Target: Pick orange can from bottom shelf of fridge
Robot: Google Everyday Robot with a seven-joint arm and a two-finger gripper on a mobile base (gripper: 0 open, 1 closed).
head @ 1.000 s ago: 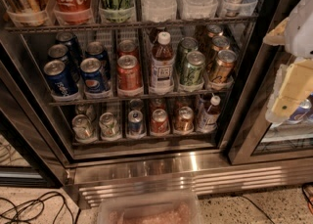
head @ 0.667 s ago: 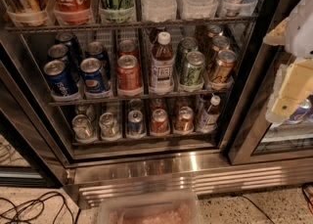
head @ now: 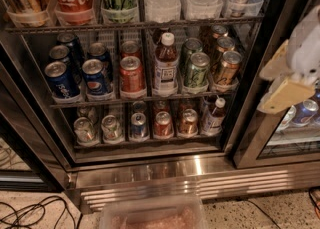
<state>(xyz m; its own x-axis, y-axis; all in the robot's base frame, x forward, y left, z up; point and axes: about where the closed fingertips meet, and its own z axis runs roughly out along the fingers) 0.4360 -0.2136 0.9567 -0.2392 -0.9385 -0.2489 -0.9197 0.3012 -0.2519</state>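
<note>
Pincer (head: pixel 280 87) hangs at far right, pointing left

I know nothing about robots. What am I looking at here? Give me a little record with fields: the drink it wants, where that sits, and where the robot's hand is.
place: fridge stocked with cans and bottles
target: orange can, upright in the front row of the bottom shelf
neighbours: redder can to its left in the picture, small bottle to its right
gripper: outside the fridge at the right of the picture, higher than the bottom shelf, touching no can
progress: can not yet picked
</note>
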